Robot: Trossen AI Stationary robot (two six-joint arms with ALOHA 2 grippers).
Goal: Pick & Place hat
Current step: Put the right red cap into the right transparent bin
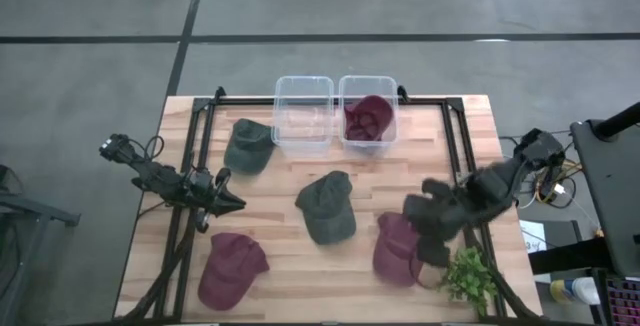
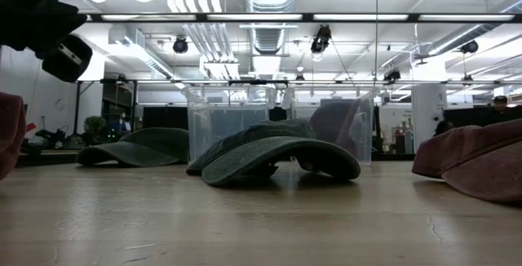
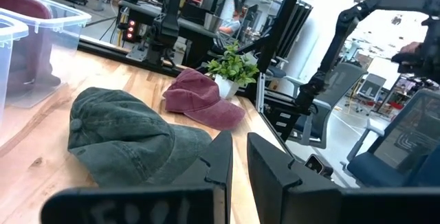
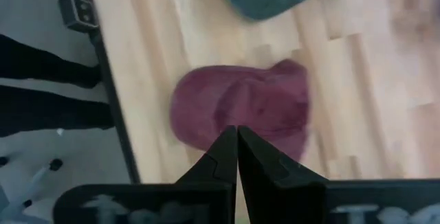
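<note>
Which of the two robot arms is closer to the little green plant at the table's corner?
The right. Its gripper hangs over the maroon hat just beside the plant, while the left gripper waits across the table, beyond the green hat.

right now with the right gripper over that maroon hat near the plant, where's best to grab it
Probably the domed crown of the maroon hat, from straight above. It lies flat on the table, so the soft raised fabric pinches more easily than the low brim. The right gripper hangs over it, fingers together, and must open first. The plant crowds its outer side.
</note>
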